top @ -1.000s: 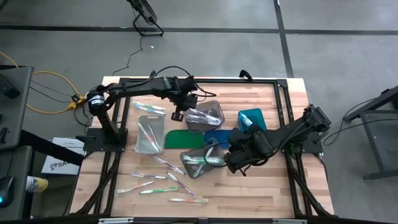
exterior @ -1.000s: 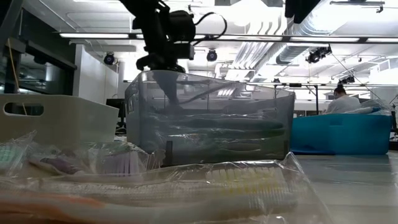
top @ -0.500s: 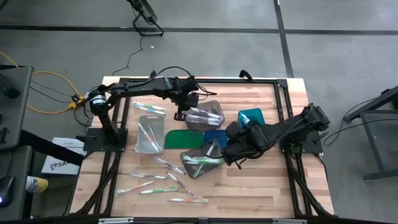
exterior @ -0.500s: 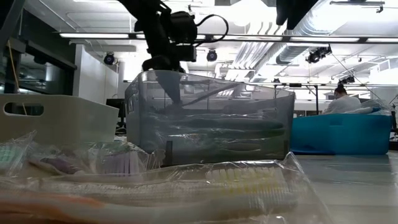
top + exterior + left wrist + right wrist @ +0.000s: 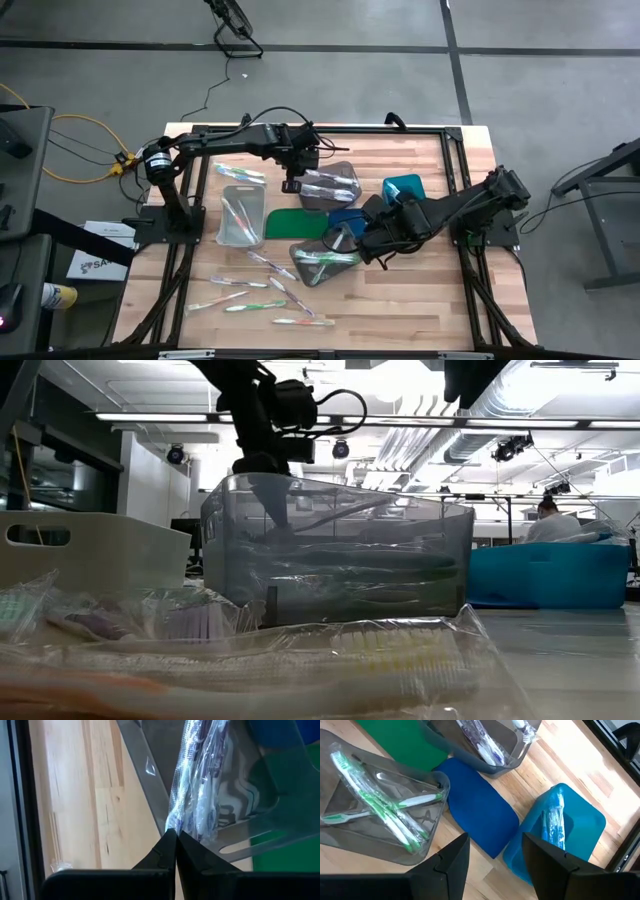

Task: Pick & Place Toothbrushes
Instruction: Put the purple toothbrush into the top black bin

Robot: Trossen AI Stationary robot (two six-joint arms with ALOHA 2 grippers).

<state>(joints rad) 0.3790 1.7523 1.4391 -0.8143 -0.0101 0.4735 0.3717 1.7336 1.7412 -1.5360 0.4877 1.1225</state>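
My left gripper (image 5: 291, 184) is shut over the left edge of the grey bin (image 5: 349, 168), on a clear-wrapped toothbrush (image 5: 192, 795) with purple accents. More wrapped toothbrushes lie in that bin. My right gripper (image 5: 497, 865) hangs open above the blue mat (image 5: 480, 815), with nothing between its fingers. It stands between a clear bin (image 5: 340, 837) holding green toothbrushes (image 5: 395, 815) and a teal bin (image 5: 585, 827) holding a blue toothbrush (image 5: 554, 822). Several loose wrapped toothbrushes (image 5: 255, 285) lie flat on the wood near the front edge. My left gripper pinches the near end of the toothbrush's clear wrapper (image 5: 175, 820) between its two fingertips. The fingers slant down from the table's left side and lie roughly in line with the wrapper. The wrapper runs away from the fingers into the grey bin, where its far part lies among the others.
A green mat (image 5: 295, 222) lies beside the blue one. Another clear bin (image 5: 240, 215) with toothbrushes stands at the left, and two more toothbrushes lie beyond it. Black frame rails run along the table's edges. Bare wood shows at the front right.
My left gripper has rolled slightly about its own pointing line, staying shut on the wrapper over the grey bin's edge.
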